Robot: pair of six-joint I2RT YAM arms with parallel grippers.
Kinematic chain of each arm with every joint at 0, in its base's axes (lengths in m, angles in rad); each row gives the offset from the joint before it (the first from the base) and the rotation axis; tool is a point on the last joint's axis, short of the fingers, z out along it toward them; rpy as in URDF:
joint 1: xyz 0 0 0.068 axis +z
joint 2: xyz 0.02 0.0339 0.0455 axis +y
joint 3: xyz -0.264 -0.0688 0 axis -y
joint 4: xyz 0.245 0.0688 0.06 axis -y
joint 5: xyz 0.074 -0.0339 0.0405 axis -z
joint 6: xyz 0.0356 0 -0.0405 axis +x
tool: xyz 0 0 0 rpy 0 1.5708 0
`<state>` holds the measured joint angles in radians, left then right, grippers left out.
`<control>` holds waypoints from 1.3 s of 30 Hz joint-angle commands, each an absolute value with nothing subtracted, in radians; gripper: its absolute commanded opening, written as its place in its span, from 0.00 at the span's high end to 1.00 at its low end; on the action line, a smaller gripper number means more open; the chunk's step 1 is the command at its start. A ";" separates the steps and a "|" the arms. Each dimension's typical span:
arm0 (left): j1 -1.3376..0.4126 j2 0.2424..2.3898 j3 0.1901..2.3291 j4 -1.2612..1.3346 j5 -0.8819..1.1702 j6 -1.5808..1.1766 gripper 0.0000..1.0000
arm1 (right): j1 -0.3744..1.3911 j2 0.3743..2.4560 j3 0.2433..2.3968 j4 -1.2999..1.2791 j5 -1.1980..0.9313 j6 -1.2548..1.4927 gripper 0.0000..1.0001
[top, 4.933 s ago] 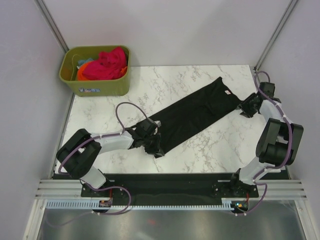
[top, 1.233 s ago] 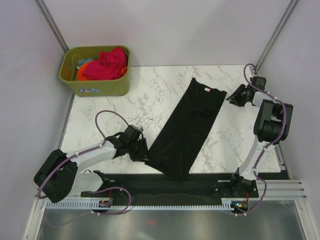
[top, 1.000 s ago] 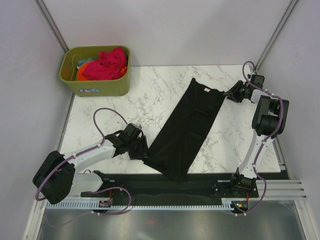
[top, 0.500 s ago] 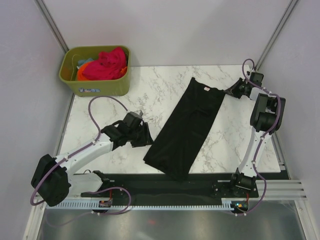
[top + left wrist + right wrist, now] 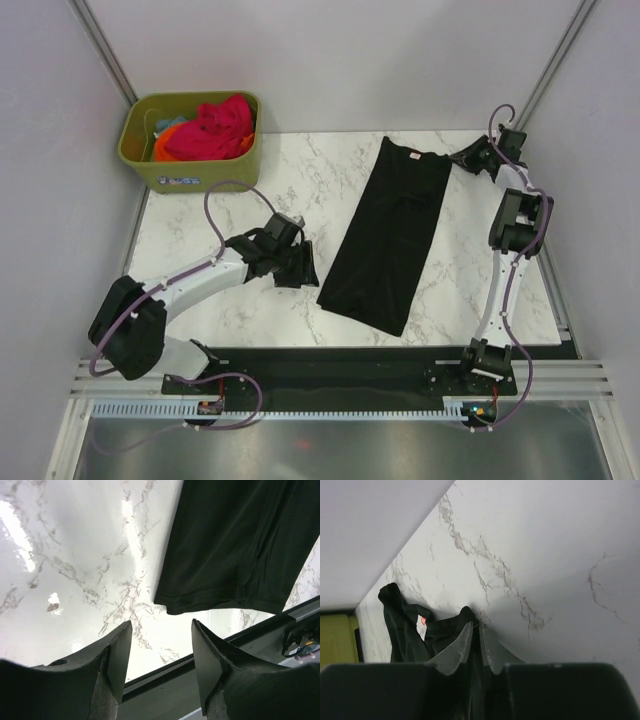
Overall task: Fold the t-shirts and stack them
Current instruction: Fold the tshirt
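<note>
Right gripper [image 5: 475, 626]: fingers nearly together, pinching collar-end corner of black t-shirt [image 5: 385, 235], likely anchoring long folded strip flat on table [image 5: 250, 200]. Left gripper [image 5: 161, 624]: fingers apart, empty, just beside hem end, well placed to take it for crosswise fold. Remaining t-shirts [image 5: 210, 128] heaped in bin [image 5: 190, 172], far-left corner.

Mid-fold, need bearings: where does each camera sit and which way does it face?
Top external: above, behind the bases, looking down on table, bin, black t-shirt, left gripper and right gripper.
Left wrist: above the table's near edge, looking down past its open fingers at the shirt's hem.
Right wrist: low at the far right corner, facing left past fingers pinched on the shirt's neck end.
Shared: the t-shirt, in all three.
</note>
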<state>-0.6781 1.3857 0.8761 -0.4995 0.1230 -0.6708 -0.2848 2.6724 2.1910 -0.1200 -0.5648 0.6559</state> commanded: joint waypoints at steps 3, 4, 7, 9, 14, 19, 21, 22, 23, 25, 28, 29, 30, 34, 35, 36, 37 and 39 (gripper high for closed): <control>-0.667 1.477 0.914 -0.400 0.212 -0.617 0.40 | -0.290 2.552 2.090 -0.178 -0.509 0.680 0.68; -0.663 1.502 0.923 -0.396 0.222 -0.608 0.40 | -0.294 2.515 2.044 -0.176 -0.499 0.681 0.64; -0.658 1.578 0.940 -0.365 0.248 -0.603 0.40 | -0.305 2.359 1.881 -0.184 -0.492 0.696 0.48; -0.660 1.617 0.933 -0.348 0.252 -0.610 0.40 | -0.307 2.239 1.789 -0.246 -0.459 0.698 0.39; -0.684 1.677 0.888 -0.285 0.216 -0.620 0.43 | -0.249 1.989 1.546 -0.465 -0.316 0.687 0.37; -0.716 1.709 0.838 -0.218 0.279 -0.640 0.78 | -0.152 1.668 1.216 -0.600 -0.192 0.640 0.32; -0.750 1.686 0.793 -0.203 0.272 -0.655 0.89 | -0.112 1.533 1.110 -0.610 -0.190 0.641 0.33; -0.764 1.657 0.778 -0.201 0.261 -0.672 0.92 | -0.094 1.493 1.016 -0.620 -0.202 0.635 0.34; -0.793 1.646 0.763 -0.199 0.252 -0.679 0.95 | -0.080 1.455 0.971 -0.636 -0.199 0.637 0.35; -0.817 1.609 0.720 -0.199 0.226 -0.710 0.96 | -0.029 1.332 0.826 -0.641 -0.216 0.666 0.37; -0.864 1.554 0.661 -0.199 0.189 -0.768 0.98 | 0.055 1.174 0.665 -0.652 -0.196 0.733 0.43; -0.889 1.536 0.647 -0.198 0.181 -0.785 0.97 | 0.078 1.140 0.631 -0.652 -0.190 0.747 0.43; -0.905 1.520 0.620 -0.198 0.169 -0.801 0.96 | 0.110 1.085 0.602 -0.670 -0.192 0.759 0.44; -0.969 1.433 0.577 -0.198 0.152 -0.893 0.67 | 0.172 0.938 0.474 -0.718 -0.172 0.837 0.47; -0.977 1.405 0.566 -0.195 0.153 -0.903 0.56 | 0.182 0.910 0.456 -0.722 -0.173 0.848 0.48; -0.979 1.393 0.561 -0.192 0.155 -0.914 0.54 | 0.198 0.867 0.440 -0.744 -0.185 0.854 0.49; -0.979 1.382 0.558 -0.190 0.153 -0.914 0.52 | 0.202 0.847 0.419 -0.759 -0.186 0.864 0.50; -0.979 1.370 0.558 -0.190 0.156 -0.914 0.48 | 0.216 0.792 0.402 -0.790 -0.208 0.868 0.51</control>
<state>-0.9756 1.3930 0.5758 -0.1570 0.2054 -0.8635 0.1974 0.8543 0.4286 -0.7353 -0.2039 0.8108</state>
